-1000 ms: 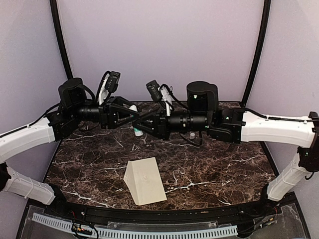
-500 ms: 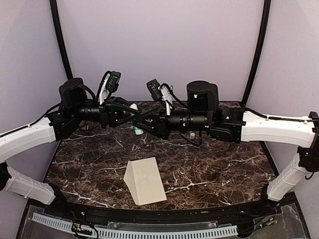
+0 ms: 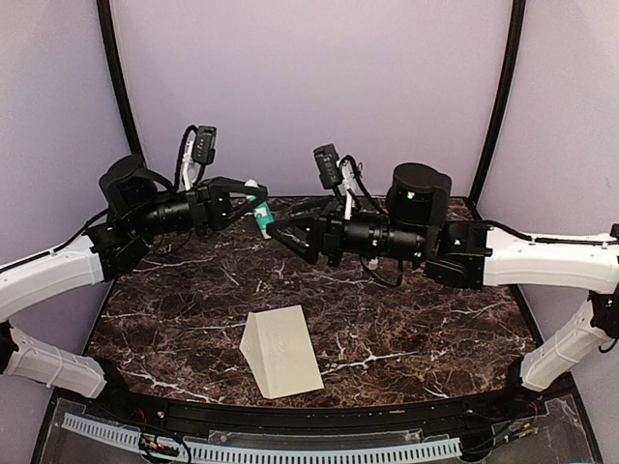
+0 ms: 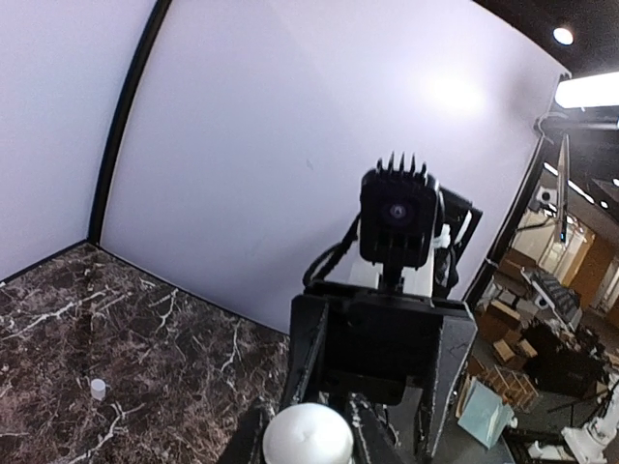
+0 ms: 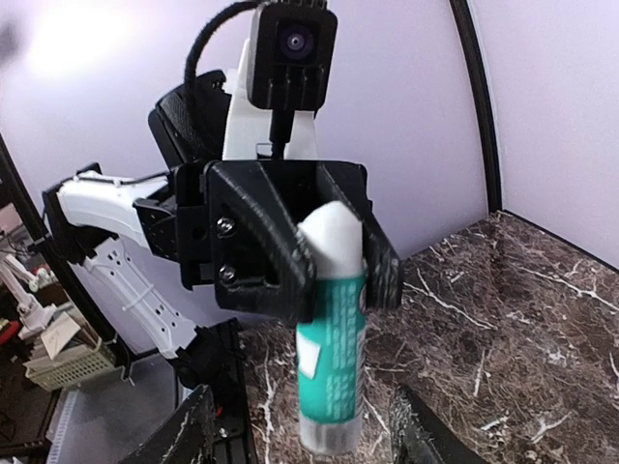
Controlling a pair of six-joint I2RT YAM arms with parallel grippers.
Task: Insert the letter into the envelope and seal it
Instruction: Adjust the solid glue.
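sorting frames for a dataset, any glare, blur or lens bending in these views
Left wrist: lens slightly bows the black post, the ceiling lamp blows out, the glue stick cap is soft. Right wrist: glare on the wall top left, glue stick fairly sharp, near fingers blurred. Top external: even light, envelope crisp.

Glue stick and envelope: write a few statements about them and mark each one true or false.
1. The left end effector grips the glue stick. True.
2. The right end effector is clamped on the glue stick. False: its fingers stand open, clear of it.
3. The envelope rests on the table, touched by neither arm. True.
4. The glue stick lies on the table. False: it is held in the air.
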